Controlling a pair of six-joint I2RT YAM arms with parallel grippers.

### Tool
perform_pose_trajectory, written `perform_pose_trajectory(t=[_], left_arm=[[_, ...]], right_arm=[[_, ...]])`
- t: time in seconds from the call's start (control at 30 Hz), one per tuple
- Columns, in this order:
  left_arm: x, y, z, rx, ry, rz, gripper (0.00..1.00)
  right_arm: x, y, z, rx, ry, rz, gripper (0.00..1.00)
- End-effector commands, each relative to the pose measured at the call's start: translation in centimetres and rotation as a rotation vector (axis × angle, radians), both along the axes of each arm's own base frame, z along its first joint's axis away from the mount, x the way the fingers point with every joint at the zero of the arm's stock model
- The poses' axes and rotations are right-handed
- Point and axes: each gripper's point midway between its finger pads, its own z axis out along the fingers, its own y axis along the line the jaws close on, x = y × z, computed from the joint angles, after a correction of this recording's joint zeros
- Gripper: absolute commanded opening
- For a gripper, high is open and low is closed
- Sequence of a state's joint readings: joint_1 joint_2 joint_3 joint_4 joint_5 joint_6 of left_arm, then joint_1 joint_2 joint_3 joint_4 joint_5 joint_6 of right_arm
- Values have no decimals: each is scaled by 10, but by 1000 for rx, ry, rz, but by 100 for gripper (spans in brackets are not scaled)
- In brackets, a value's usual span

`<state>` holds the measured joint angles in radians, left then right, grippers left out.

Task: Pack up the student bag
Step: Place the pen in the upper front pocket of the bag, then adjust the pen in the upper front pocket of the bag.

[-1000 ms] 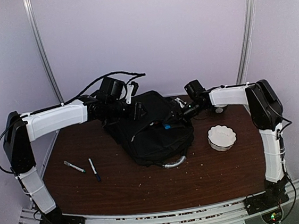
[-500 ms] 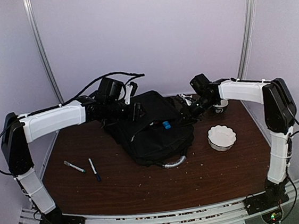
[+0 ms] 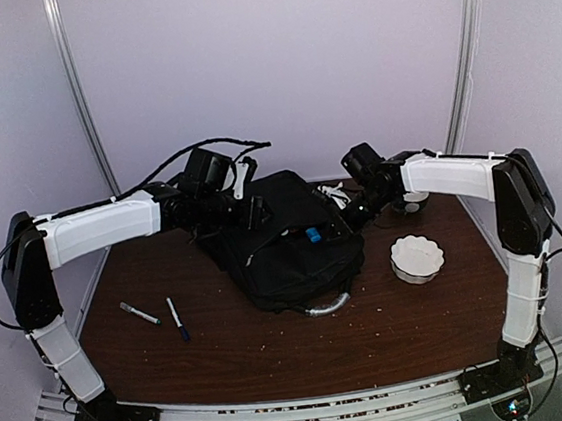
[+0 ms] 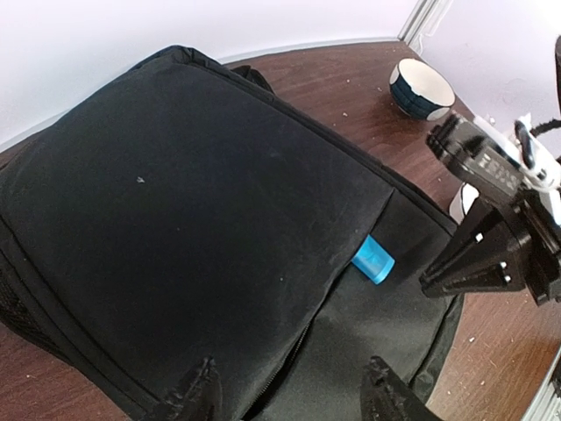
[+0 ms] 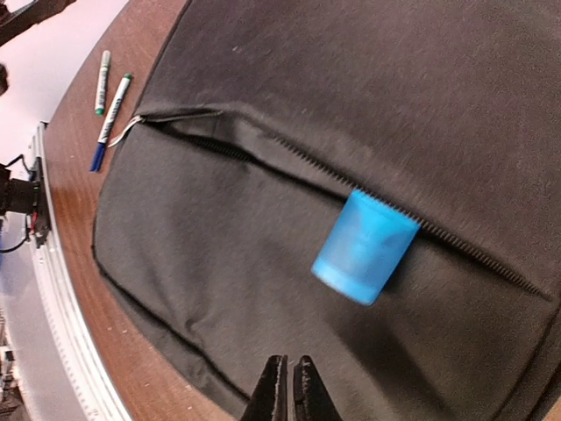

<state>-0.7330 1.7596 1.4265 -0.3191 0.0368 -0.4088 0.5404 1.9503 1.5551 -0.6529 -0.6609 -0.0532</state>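
Bag (image 3: 286, 255) flat on surface (image 3: 235, 346), mid-back, between arms. Blue tube (image 5: 364, 248) half in open zip pocket, end sticking out. Two pens (image 3: 177, 319) left of bag, unpacked. Right fingers (image 3: 348, 217) pressed together, empty, near tube. Left fingers (image 3: 258, 210) spread over bag, holding nothing. Likely left: tube fully in, pens, zip.

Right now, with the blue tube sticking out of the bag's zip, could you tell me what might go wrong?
1. The tube sits only partly inside the zip opening of the bag, so a nudge could make it slide out.
2. The right gripper is shut and empty close by; a push with closed tips may glance off the tube or catch the zip teeth.
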Motion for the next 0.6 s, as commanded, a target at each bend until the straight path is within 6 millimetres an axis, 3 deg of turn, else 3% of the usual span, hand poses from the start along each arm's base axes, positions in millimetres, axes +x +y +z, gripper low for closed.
perform_pose_trajectory(t=[0.0,0.23,0.57], left_arm=[[-5,5,11,0,-28,-4,56],[-7,10,11,11,-33,11,56],[-8,14,8,13,-27,22,56]], right_arm=[[29,6,-7,-59,-119,1,5],[52,13,-14,-98,-196,-10,5],[87,28,7,-90,-425,-56,6]])
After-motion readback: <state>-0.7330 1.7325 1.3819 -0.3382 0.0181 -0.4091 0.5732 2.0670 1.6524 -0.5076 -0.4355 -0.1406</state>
